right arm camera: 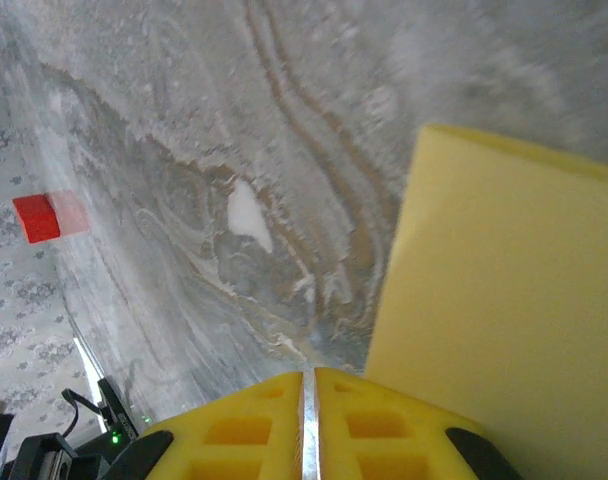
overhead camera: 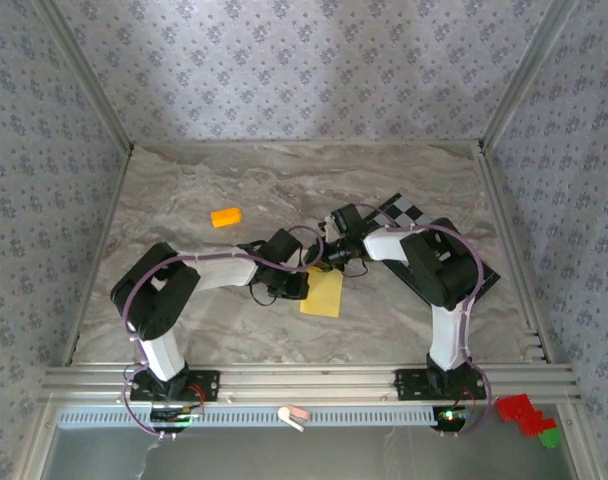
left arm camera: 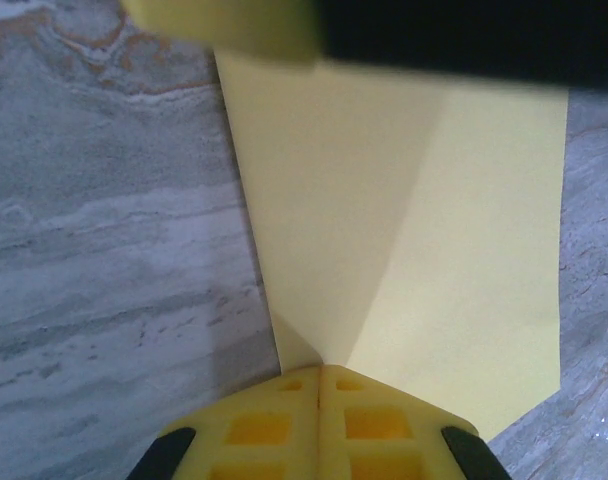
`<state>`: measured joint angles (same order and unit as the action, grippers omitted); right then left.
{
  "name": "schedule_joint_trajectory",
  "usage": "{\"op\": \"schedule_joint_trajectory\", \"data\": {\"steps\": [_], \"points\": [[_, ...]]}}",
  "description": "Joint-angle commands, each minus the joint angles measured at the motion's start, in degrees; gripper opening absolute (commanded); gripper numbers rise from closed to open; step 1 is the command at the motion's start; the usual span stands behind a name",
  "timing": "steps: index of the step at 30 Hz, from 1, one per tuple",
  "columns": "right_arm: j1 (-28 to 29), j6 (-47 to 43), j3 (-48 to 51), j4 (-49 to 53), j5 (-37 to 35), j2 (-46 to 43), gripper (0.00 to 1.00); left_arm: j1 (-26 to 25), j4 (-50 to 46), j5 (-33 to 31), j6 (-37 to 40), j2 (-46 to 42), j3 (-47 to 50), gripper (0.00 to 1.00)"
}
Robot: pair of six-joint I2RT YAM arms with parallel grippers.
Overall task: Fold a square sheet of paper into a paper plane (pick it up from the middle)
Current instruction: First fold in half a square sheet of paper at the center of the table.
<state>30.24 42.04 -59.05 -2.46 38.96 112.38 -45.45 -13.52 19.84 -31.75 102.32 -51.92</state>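
My left gripper point(left arm camera: 319, 372), jaws closed, presses low against the folded pale-yellow paper sheet point(left arm camera: 414, 220); my right gripper point(right arm camera: 309, 375), closed and empty, angles down beside it.

arms point(overhead camera: 219, 272): white links, black joints | cables point(overhead camera: 124, 300): lilac loops | gripper fingers point(left arm camera: 259, 430): yellow, square pockets
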Motion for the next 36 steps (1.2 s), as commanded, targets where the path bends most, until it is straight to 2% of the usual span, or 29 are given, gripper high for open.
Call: {"op": "schedule_joint_trajectory", "data": {"steps": [1, 36], "points": [[-1.45, -1.52, -2.83, 3.52, -0.64, 2.77, 0.12, -1.01, -11.21, -12.70, 1.78, 8.90, 6.66, 0.00], [-8.17, -4.66, -20.67, 12.76, -3.85, 14.91, 0.10, -2.23, -12.68, -14.21, 2.24, 9.53, 5.97, 0.00]]}}
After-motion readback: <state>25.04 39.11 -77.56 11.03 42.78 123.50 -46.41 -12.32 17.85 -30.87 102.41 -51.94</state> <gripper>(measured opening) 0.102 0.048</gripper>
